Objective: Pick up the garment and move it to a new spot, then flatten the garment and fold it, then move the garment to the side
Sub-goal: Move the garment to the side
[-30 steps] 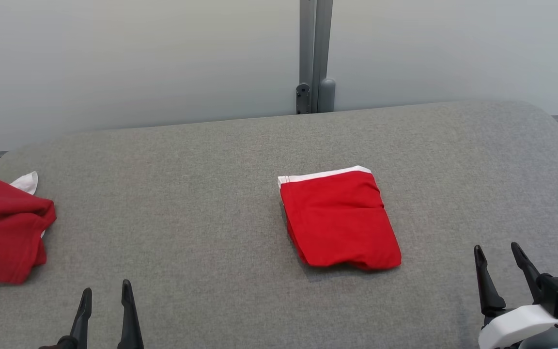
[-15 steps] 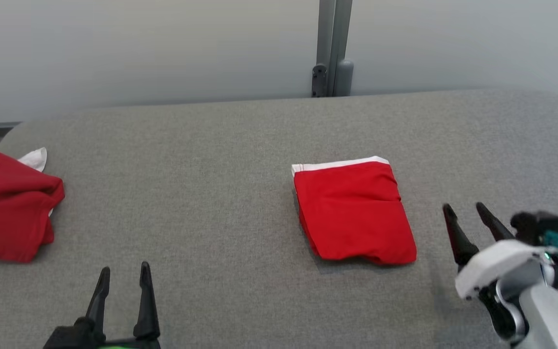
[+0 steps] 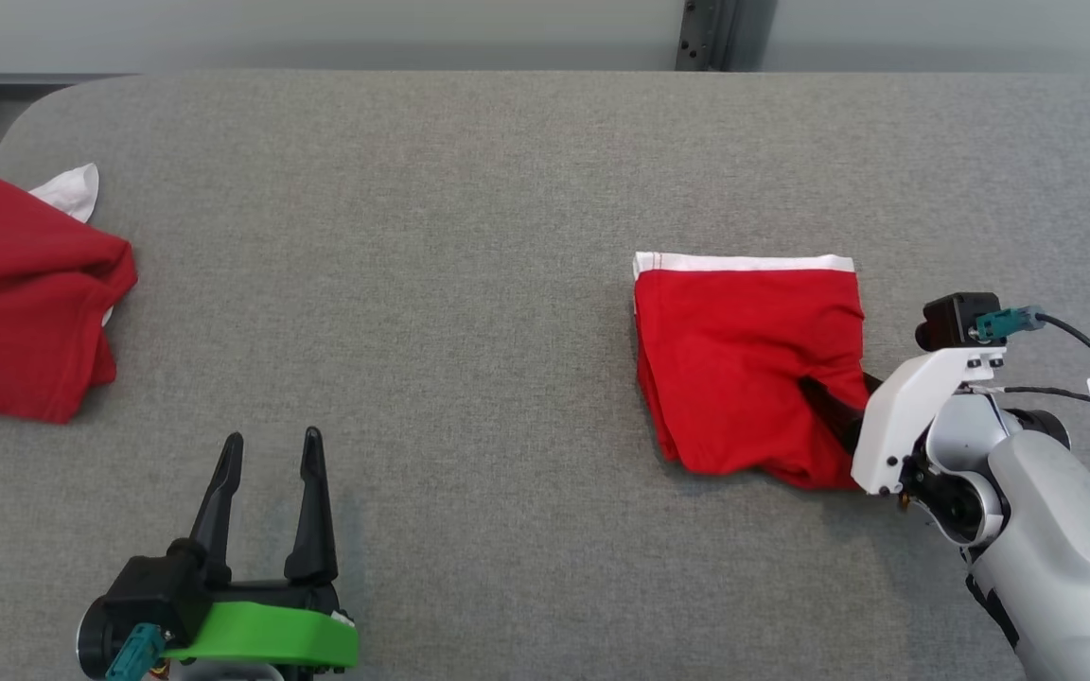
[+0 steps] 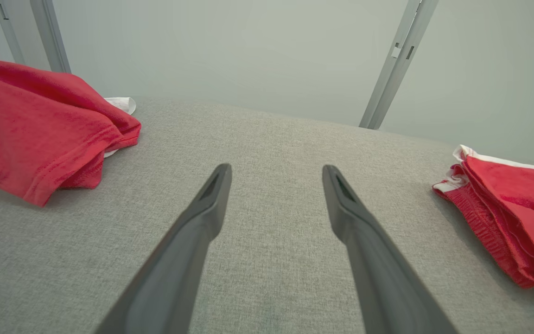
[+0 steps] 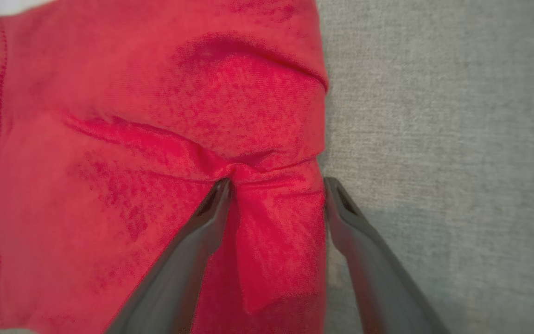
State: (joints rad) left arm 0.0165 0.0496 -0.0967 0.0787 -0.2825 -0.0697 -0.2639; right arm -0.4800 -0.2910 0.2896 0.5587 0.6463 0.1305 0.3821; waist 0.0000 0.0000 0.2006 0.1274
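Note:
A folded red garment (image 3: 744, 359) with a white waistband lies on the grey padded table (image 3: 460, 284), right of centre. My right gripper (image 3: 838, 402) is open, and its fingers press down astride the garment's right edge. In the right wrist view a strip of the red garment (image 5: 155, 116) sits between the two fingers of that gripper (image 5: 277, 185), puckered at the left fingertip. My left gripper (image 3: 272, 440) stands open at the lower left, holding nothing. In the left wrist view that gripper (image 4: 276, 169) faces bare table, with the folded garment (image 4: 512, 222) off to its right.
A second, crumpled red garment (image 3: 15, 293) with a bit of white cloth (image 3: 72, 189) lies at the table's far left edge; the left wrist view shows it as a crumpled red heap (image 4: 35, 130). A grey post (image 3: 711, 33) stands behind the table against the pale wall.
The head camera has tilted down. My right gripper has moved forward and left, from beside the garment onto its right edge, puckering the cloth. The left gripper stays open.

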